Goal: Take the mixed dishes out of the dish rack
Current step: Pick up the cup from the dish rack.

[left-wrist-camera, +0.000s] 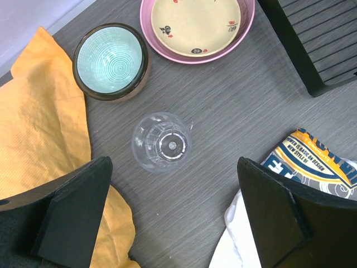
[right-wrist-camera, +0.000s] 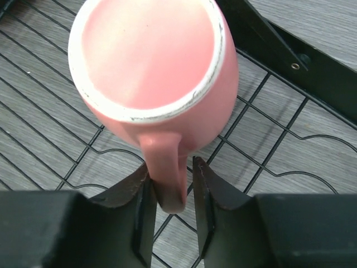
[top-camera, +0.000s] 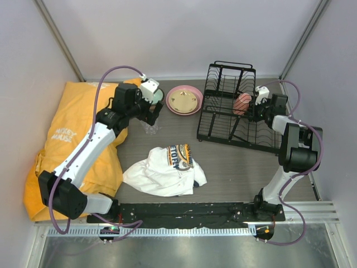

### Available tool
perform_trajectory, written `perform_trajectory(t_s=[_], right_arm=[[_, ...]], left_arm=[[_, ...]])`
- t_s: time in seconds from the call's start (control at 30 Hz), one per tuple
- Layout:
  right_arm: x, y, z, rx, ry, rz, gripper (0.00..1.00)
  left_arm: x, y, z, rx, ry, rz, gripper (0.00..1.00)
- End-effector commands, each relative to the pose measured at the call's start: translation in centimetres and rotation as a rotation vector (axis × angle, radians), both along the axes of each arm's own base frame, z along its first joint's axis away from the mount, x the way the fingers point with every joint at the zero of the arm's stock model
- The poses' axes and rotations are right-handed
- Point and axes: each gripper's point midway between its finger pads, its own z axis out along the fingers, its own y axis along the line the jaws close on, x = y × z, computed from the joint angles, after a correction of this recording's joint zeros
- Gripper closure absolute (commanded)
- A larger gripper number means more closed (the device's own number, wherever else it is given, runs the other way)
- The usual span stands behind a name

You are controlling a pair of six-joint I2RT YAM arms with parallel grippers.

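The black wire dish rack (top-camera: 223,120) stands at the back right. An upside-down pink mug (right-wrist-camera: 150,61) rests on its wire floor. My right gripper (right-wrist-camera: 170,184) straddles the mug's handle with narrowed jaws. One pad touches the handle and a thin gap shows at the other. On the table lie a clear glass (left-wrist-camera: 162,142), a mint-green bowl (left-wrist-camera: 110,60) and a cream patterned plate (left-wrist-camera: 195,25) stacked on the big pink plate (left-wrist-camera: 245,28). My left gripper (left-wrist-camera: 173,206) hangs wide open just short of the glass, holding nothing.
A crumpled white printed T-shirt (top-camera: 167,164) lies at the table's front centre. An orange cloth (top-camera: 67,139) covers the left side, under the left arm. Walls close in at the back and both sides.
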Motion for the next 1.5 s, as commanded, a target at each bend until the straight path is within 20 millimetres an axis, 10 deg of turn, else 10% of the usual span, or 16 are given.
perform_trajectory(t_s=[0.0,0.47,1.47], right_arm=[[1.5,0.5,1.3,-0.039,-0.052,0.014,0.69],[1.3,0.5,2.5,-0.045,-0.075,0.015,0.93],[-5.0,-4.2,16.4,-0.051,-0.257,-0.217,0.97]], left_arm=[[0.5,-0.2,1.3,-0.031,-0.048,0.001,0.00],[0.6,-0.3,1.2,-0.034,-0.041,0.000,0.00],[0.1,-1.7,5.4,-0.138,-0.082,-0.044,0.00]])
